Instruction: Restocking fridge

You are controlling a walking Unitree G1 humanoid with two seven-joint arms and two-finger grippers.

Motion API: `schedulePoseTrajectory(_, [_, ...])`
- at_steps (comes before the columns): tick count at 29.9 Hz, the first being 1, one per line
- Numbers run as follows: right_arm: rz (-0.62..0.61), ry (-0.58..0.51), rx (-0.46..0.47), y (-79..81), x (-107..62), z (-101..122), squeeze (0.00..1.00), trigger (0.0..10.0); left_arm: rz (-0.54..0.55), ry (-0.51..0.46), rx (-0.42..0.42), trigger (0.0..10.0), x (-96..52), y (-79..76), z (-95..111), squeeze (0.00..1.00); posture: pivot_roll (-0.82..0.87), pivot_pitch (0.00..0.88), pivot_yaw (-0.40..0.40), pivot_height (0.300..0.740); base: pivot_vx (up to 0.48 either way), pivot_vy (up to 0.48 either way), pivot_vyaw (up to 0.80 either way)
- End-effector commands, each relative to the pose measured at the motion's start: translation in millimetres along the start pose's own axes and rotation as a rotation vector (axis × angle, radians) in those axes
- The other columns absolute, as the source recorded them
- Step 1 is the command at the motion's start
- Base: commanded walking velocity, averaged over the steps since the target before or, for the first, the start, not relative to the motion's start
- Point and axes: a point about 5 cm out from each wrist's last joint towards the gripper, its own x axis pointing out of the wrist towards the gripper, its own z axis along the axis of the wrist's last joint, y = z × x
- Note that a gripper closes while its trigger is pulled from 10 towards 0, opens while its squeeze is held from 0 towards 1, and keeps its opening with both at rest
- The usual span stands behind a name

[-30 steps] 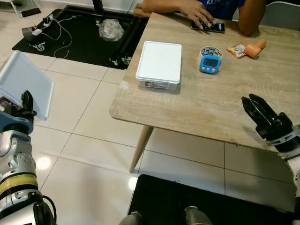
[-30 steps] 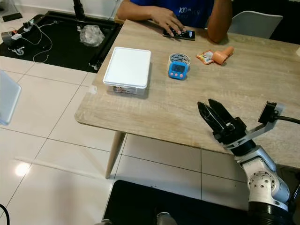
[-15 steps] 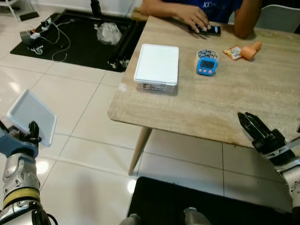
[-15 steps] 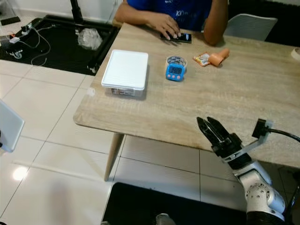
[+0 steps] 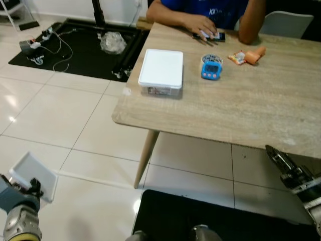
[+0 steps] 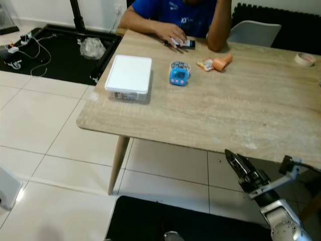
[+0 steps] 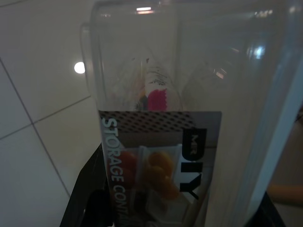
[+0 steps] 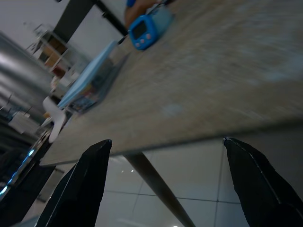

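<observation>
A clear plastic storage container (image 5: pixel 31 175) is held low over the white tiled floor (image 5: pixel 65 115) by the left gripper (image 5: pixel 33 187), down at the robot's left side. In the left wrist view the container (image 7: pixel 189 118) is seen from very close: a printed label reading "STORAGE" and "DIY" (image 7: pixel 161 156) is pressed against the transparent wall, and the black fingers (image 7: pixel 97 203) are clamped on its lower part.

The right gripper (image 6: pixel 241 168) is carried below the near edge of the wooden table (image 6: pixel 225 105), empty. From the head cameras its fingers look nearly together, but in the right wrist view the two black fingers (image 8: pixel 75 189) are shown spread wide apart, with the table edge between them.

On the table a second white-lidded container (image 5: pixel 161 72) is set near the left corner, a blue timer (image 5: pixel 211 70) beside it, and an orange item with a snack packet (image 5: pixel 246 56) farther back. A roll of tape (image 6: pixel 304 58) is caught at the far right in the right eye view. A person in a blue shirt (image 5: pixel 210 10) is seated at the far side, one hand (image 5: pixel 203 25) resting on a phone (image 5: pixel 214 35).
</observation>
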Motion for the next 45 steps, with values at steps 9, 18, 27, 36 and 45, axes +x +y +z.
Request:
schedulePoseTrajectory(9, [-0.319,-0.005,0.044,-40.3,-47.5,-16.5,0.0,10.0,0.055,0.084,0.014,10.0,-13.1,14.0,-31.7,0.0,-0.08,0.182,-0.018,0.74,-0.315,0.0,0.0])
schedulePoseTrajectory(18, [-0.644,0.085,0.073,-62.1,-83.0,-47.8,0.0,10.0,0.063,0.121,0.016,10.0,-17.6,15.8,-43.4,0.0,-0.07,0.178,-0.026,0.74,-0.316,0.0,0.0])
schedulePoseTrajectory(27, [-0.899,0.245,0.08,-66.4,-109.7,-90.8,0.0,10.0,0.024,0.226,0.014,10.0,-30.6,14.3,-74.7,0.0,-0.07,0.161,-0.027,0.74,-0.101,0.0,0.0])
schedulePoseTrajectory(36, [-0.904,0.335,0.082,-59.4,-113.0,-115.2,0.0,10.0,-0.009,0.362,0.074,10.0,-53.7,20.7,-111.3,0.0,-0.08,0.162,-0.033,0.74,0.0,-0.047,0.0])
schedulePoseTrajectory(45, [-0.895,0.368,0.066,-56.6,-106.5,-122.0,0.0,10.0,0.007,0.504,0.146,10.0,-78.5,24.5,-145.9,0.0,-0.08,0.164,-0.035,0.74,0.0,-0.366,0.0])
